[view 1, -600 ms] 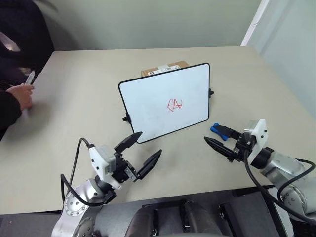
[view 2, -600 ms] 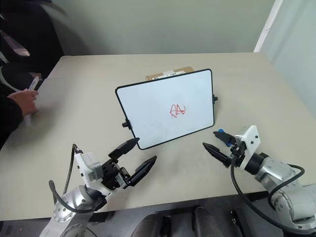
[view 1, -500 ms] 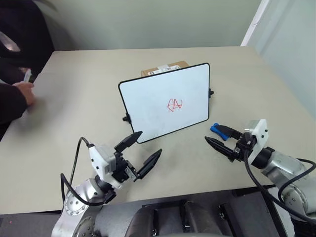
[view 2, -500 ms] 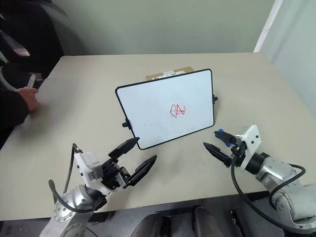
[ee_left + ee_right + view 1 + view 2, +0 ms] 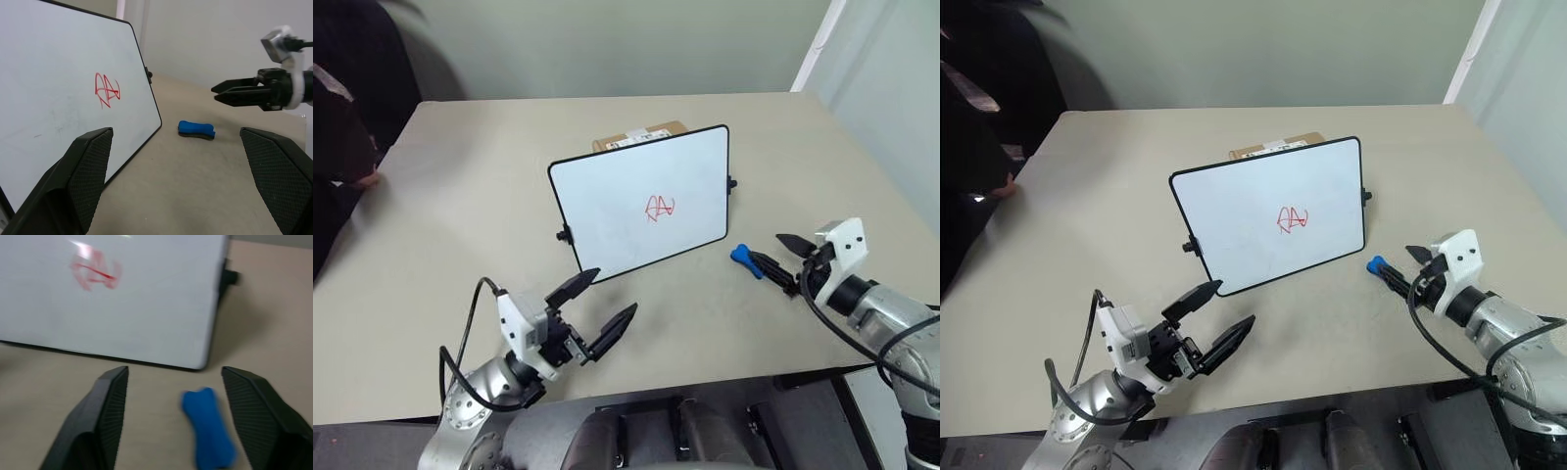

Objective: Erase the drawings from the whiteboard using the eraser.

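Our right end effector [image 5: 781, 262] hovers, fingers apart, beside the small bright blue block eraser [image 5: 742, 258], lying on the beige worktop [image 5: 460, 225] near the black-framed whiteboard [image 5: 607, 206], ready to grasp; left end effector [image 5: 599, 308] waits, also spread.

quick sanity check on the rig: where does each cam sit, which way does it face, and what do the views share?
Head stereo pair: looks forward and down over the table at the whiteboard; left gripper and right gripper show, both open.
Left wrist: looks along its fingers at the drawings and eraser.
Right wrist: looks down past its fingers at the eraser.
Shared: whiteboard, drawings, eraser.
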Robot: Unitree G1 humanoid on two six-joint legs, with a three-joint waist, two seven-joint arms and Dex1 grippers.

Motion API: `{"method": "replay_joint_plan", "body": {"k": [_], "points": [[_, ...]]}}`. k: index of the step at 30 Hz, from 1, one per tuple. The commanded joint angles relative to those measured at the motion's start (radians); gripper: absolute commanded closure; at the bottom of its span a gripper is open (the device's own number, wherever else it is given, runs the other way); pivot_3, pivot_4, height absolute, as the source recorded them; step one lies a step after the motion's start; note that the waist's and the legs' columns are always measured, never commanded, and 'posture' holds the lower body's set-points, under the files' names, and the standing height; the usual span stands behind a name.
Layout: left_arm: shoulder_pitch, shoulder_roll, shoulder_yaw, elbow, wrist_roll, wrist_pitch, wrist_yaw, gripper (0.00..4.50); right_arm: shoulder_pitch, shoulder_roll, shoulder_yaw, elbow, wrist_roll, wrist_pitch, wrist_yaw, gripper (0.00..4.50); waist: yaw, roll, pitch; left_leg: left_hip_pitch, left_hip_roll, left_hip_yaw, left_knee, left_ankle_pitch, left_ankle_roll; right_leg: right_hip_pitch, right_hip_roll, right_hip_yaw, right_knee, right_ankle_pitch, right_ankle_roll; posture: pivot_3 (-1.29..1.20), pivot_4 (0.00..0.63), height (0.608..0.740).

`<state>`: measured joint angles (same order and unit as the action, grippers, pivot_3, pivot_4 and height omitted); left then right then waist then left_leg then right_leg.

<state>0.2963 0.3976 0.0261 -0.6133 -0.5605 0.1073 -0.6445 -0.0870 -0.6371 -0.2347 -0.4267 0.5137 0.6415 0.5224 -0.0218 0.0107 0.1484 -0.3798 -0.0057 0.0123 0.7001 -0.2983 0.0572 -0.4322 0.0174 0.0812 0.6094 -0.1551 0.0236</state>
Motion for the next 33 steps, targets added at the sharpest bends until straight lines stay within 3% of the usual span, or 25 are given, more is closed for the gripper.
{"method": "replay_joint_plan", "body": {"k": [1, 15, 24, 28, 33], "points": [[0.016, -0.003, 0.012, -0.052, -0.001, -0.008, 0.018, 0.0, -0.036, -0.032, 0.021, 0.037, -0.047, 0.021, -0.015, 0.02, 0.001, 0.0, 0.0, 0.0, 0.0, 0.0, 0.0, 0.0, 0.0, 0.0, 0.0, 0.0, 0.0, 0.0, 0.0, 0.0, 0.15, 0.74], [0.061, -0.004, 0.023, -0.1, -0.01, -0.009, 0.048, 0.0, -0.212, -0.101, 0.219, 0.229, -0.146, 0.164, 0.041, 0.02, 0.0, 0.0, 0.0, 0.0, 0.0, 0.0, 0.0, 0.0, 0.0, 0.0, 0.0, 0.0, 0.0, 0.0, 0.001, 0.0, 0.15, 0.74], [0.062, -0.005, 0.017, -0.101, -0.007, -0.01, 0.051, 0.0, -0.233, -0.102, 0.245, 0.272, -0.188, 0.186, 0.054, 0.02, 0.003, 0.0, 0.0, 0.0, 0.0, 0.0, 0.0, 0.0, 0.0, 0.0, 0.0, 0.0, 0.0, -0.001, 0.001, 0.0, 0.15, 0.74], [0.058, -0.004, 0.018, -0.099, -0.006, -0.01, 0.052, 0.0, -0.235, -0.1, 0.244, 0.271, -0.195, 0.185, 0.054, 1.16, 0.003, 0.0, 0.0, 0.0, 0.0, 0.0, 0.0, 0.0, 0.0, 0.0, 0.0, 0.0, 0.0, -0.001, 0.001, 0.0, 0.15, 0.74], [0.055, -0.003, 0.028, -0.094, -0.001, -0.014, 0.057, 0.0, -0.219, -0.099, 0.22, 0.224, -0.176, 0.177, 0.068, 2.93, 0.003, 0.0, 0.0, 0.0, 0.0, 0.0, 0.0, 0.0, 0.0, 0.0, 0.0, 0.0, 0.0, 0.0, 0.0, 0.0, 0.15, 0.74]]}}
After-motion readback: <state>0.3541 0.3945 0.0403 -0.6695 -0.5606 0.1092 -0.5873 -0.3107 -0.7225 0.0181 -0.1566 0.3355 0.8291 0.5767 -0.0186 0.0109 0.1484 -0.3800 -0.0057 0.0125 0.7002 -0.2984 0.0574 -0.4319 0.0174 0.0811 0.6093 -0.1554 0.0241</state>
